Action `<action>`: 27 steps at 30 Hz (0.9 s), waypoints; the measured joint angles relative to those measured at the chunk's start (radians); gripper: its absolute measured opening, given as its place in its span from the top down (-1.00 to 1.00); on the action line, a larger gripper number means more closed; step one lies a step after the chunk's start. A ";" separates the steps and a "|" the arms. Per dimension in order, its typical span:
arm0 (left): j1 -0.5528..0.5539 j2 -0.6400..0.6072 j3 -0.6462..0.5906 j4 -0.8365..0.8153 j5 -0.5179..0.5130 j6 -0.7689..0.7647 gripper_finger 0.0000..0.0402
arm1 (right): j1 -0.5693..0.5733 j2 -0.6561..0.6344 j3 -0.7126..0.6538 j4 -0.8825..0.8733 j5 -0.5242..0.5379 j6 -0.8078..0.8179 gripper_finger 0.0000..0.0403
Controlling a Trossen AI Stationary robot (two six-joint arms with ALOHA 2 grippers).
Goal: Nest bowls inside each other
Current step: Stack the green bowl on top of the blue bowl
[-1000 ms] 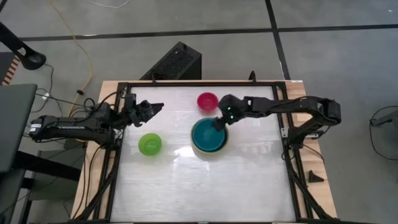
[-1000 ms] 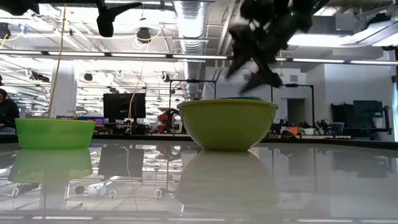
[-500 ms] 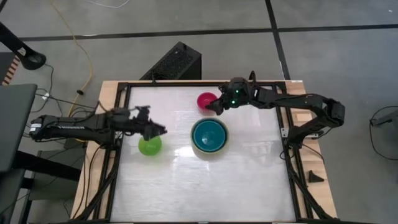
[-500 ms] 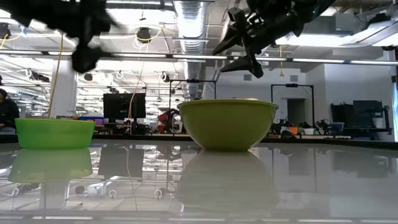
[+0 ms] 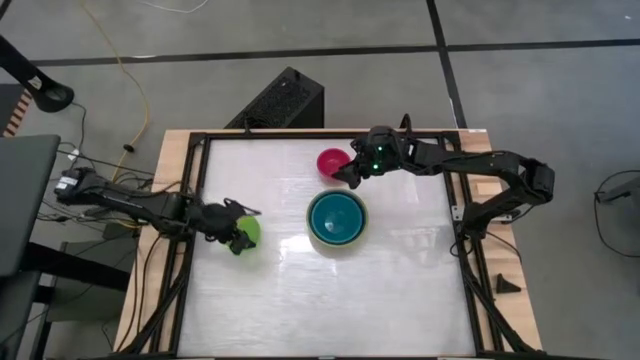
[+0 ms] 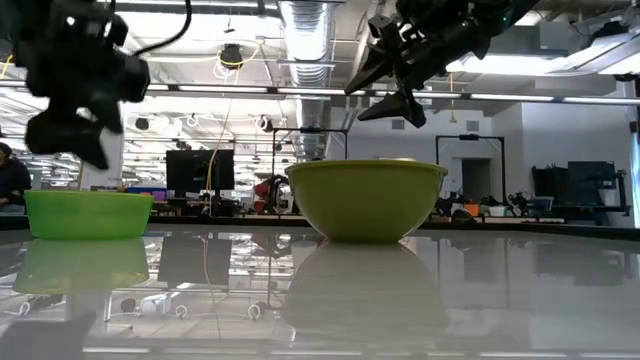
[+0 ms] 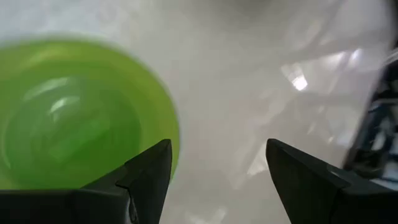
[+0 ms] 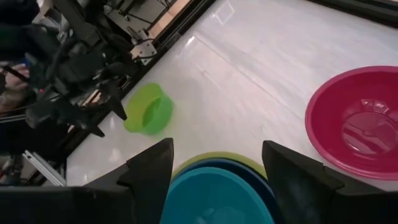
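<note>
The small bright green bowl (image 5: 252, 232) (image 7: 74, 118) rests on its base at the table's left. My left gripper (image 5: 238, 228) (image 7: 217, 163) hovers open just above its rim, tilted downward and touching nothing. At the centre, the teal bowl (image 5: 336, 218) sits nested in a dark blue bowl inside the olive-green bowl (image 6: 367, 198). The magenta bowl (image 5: 328, 160) (image 8: 357, 124) stands alone near the far edge. My right gripper (image 5: 348, 176) (image 8: 217, 163) hangs open in the air between the magenta bowl and the stack, holding nothing.
The white tabletop (image 5: 330, 300) lies bare toward its near edge. A black frame (image 5: 190, 250) runs around the table. A black box (image 5: 285, 100) sits on the floor beyond the far edge.
My left gripper has swung from the far left toward the near edge and down, tipping downward, and now sits over the small green bowl. My right gripper has risen from the stack's rim and gone toward the far edge, stopping beside the magenta bowl. The teal bowl has settled lower into the stack; no other bowl has moved.
</note>
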 joint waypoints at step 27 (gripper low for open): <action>0.067 0.497 0.422 0.166 0.016 0.473 1.00 | 0.024 -0.110 -0.001 -0.166 0.055 -0.017 -0.39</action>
